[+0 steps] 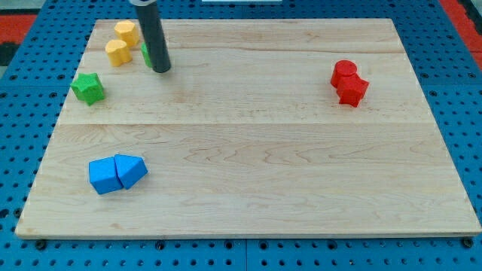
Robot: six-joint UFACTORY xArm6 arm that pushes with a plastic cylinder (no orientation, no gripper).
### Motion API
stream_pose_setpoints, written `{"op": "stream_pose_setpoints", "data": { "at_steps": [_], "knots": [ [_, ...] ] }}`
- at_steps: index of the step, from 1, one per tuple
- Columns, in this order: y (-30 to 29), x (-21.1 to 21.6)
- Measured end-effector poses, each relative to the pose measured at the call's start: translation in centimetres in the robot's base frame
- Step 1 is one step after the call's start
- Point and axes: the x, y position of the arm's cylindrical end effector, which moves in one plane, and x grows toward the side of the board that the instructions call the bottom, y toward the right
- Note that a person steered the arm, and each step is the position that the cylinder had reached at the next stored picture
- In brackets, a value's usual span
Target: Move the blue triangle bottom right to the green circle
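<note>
- Far left: a green star-like block [88, 87] sits alone near the board's left edge, apart from the rest, and I judge it plays no part in this job
- Near left: a blue cube [104, 175] touches the blue triangle [132, 170], which lies just to its right; this triangle is the task's piece and it lies well apart from its goal, so the task seems barely begun
- Far left corner: two yellow blocks [120, 43] sit close together, one behind the other
- Just right of them, the green circle [145, 53] is mostly hidden behind my rod; only a sliver of green shows
- My tip [161, 70] rests on the wooden board [256, 150] right beside that circle, touching nothing that I can make out; there is no pincer, just a bare rod, holding nothing
- To push the triangle up toward the circle, I judge my tip must come round to its near side
- Far right: two red blocks [349, 82] touch, well out of the way
</note>
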Motion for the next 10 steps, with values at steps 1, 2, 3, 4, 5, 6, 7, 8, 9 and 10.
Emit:
{"op": "stream_pose_setpoints", "data": {
  "at_steps": [1, 2, 3, 4, 5, 6, 7, 8, 9, 10],
  "knots": [
    [1.6, 10.1],
    [1.7, 20.6],
    [0.5, 24.3],
    [-2.1, 23.0],
    [-2.9, 20.0],
    [-2.9, 16.5],
    [-2.7, 16.6],
    [-3.6, 20.0],
    [-6.7, 18.2],
    [-6.6, 14.2]
  ]
}}
